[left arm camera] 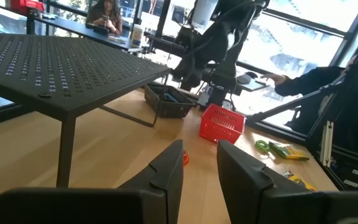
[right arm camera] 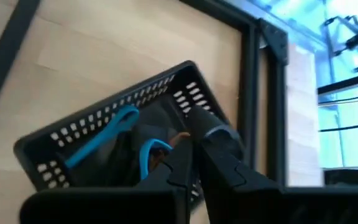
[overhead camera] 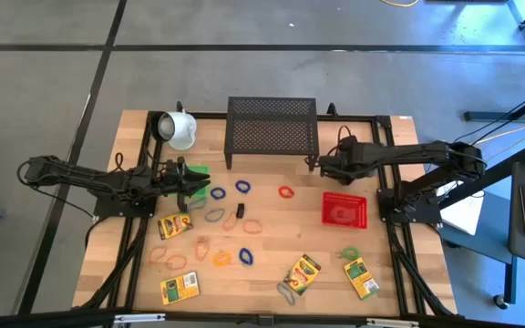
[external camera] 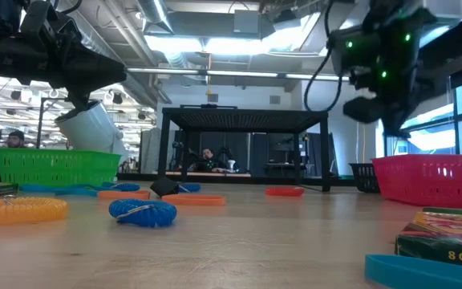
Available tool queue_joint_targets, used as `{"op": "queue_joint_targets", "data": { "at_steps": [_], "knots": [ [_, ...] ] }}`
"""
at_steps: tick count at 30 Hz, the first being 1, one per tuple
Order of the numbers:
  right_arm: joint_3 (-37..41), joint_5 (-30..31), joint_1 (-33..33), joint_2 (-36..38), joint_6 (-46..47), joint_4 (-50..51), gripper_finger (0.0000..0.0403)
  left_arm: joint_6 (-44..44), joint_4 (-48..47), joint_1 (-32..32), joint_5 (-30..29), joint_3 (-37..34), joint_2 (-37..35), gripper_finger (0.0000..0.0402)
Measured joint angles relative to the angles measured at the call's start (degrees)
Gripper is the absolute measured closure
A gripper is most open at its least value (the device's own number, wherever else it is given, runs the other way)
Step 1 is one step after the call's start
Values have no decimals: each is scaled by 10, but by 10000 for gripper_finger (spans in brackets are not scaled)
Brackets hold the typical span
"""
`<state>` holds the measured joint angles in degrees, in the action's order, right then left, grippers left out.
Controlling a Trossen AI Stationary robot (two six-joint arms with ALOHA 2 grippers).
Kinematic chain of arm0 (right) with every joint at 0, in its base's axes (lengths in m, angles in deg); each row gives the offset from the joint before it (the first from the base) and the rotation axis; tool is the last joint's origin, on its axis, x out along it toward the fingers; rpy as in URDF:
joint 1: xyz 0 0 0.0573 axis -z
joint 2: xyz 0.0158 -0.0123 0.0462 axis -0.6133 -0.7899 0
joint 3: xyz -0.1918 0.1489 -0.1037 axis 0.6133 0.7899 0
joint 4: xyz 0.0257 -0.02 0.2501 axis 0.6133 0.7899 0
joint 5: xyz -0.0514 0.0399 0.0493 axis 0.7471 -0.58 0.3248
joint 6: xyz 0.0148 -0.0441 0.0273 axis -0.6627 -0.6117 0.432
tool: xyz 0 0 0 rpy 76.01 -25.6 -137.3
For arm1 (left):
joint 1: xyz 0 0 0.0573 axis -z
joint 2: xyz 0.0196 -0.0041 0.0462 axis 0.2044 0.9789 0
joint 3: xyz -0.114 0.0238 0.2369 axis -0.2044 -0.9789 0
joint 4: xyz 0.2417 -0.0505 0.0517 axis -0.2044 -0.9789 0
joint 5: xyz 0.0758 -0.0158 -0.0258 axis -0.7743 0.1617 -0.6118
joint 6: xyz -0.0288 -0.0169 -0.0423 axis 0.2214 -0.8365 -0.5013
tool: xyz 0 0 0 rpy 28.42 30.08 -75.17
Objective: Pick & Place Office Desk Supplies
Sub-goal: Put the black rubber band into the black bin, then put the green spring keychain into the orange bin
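the big black mesh rack stands at twelve o'clock on the table, the white mug at eleven beside it. the red basket lies at three o'clock, and a green basket sits at nine, mostly under the left arm. a small black basket sits just right of the rack, under the right gripper.

the step in hand looks like a drop-off: the right gripper hangs over that black basket with its fingers pinched nearly together and nothing seen between them, while light blue loops already lie inside. next it probably needs to lift away and reach towards six o'clock for another item.

the left gripper hovers over the green basket, fingers narrowly parted and empty; the next pick calls for lowering onto a thin loop lying flat, which may slip.

supplies left: crayon boxes at eight, seven and five o'clock, rubber bands strewn across the middle, a black clip near the centre.

writing: "8 cra" reads on the crayon box in the low view; no other label can be read.
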<state>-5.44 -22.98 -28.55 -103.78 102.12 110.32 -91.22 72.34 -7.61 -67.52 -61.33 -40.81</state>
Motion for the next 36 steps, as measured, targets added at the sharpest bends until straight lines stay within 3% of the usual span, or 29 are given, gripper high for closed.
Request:
{"op": "queue_joint_targets", "data": {
  "at_steps": [8, 26, 30, 36],
  "knots": [
    [69, 0, 16, 0, -2, -131, 376, 0, 0, 0, 0, 0, 0, 311],
    [76, -34, 40, 0, -7, -154, 373, 0, 0, 0, 0, 0, 0, 311],
    [76, -35, 41, 0, -8, -154, 345, 0, 0, 0, 0, 0, 0, 311],
    [76, -35, 41, 0, -1, -154, 266, 0, 0, 0, 0, 0, 0, 311]
  ]
}}
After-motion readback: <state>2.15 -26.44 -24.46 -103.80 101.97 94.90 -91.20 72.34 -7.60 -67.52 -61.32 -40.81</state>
